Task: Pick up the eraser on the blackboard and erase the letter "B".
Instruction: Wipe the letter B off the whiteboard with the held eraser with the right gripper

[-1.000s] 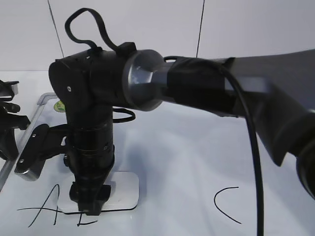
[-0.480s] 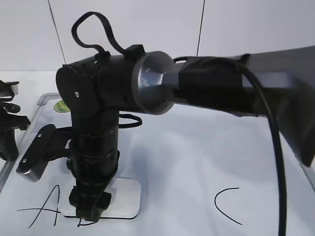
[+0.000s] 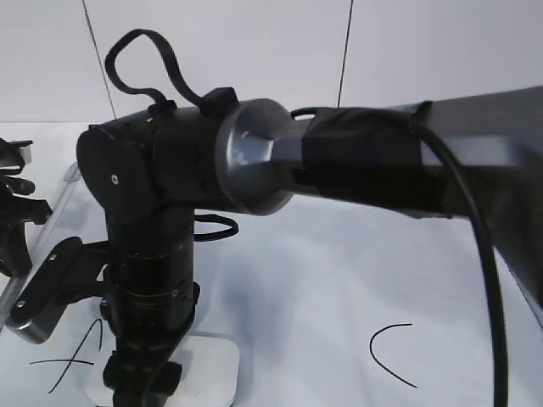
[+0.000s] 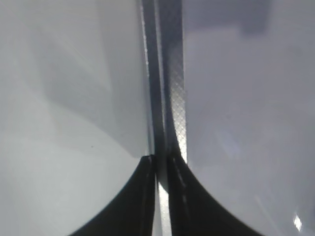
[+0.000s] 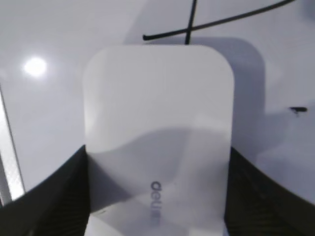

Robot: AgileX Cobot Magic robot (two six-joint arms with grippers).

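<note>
Right arm reaches across from the right side to the near left of the blackboard [image 3: 322,280], wrist pointing straight down. Right gripper [image 5: 157,196] is clamped on the eraser [image 5: 157,132]: dark fingers [image 5: 59,196] press both long sides of the white block, grey print visible on its top face. In the exterior view the eraser [image 3: 208,369] lies flat on the board at the near edge, directly under the wrist. Black marker strokes of the "A" [image 3: 72,360] sit just left of the eraser; in the right wrist view those strokes [image 5: 216,19] run just beyond the eraser's far end. The letter "B" is not visible; the eraser and wrist cover that spot. The "C" [image 3: 390,352] stands well apart to the right. Small black smudge [image 5: 298,109] on the board right of the eraser in the right wrist view. Left gripper [image 4: 162,196] hangs over the board's grey metal frame [image 4: 172,78], fingers nearly together with only a thin slit between, holding nothing.
</note>
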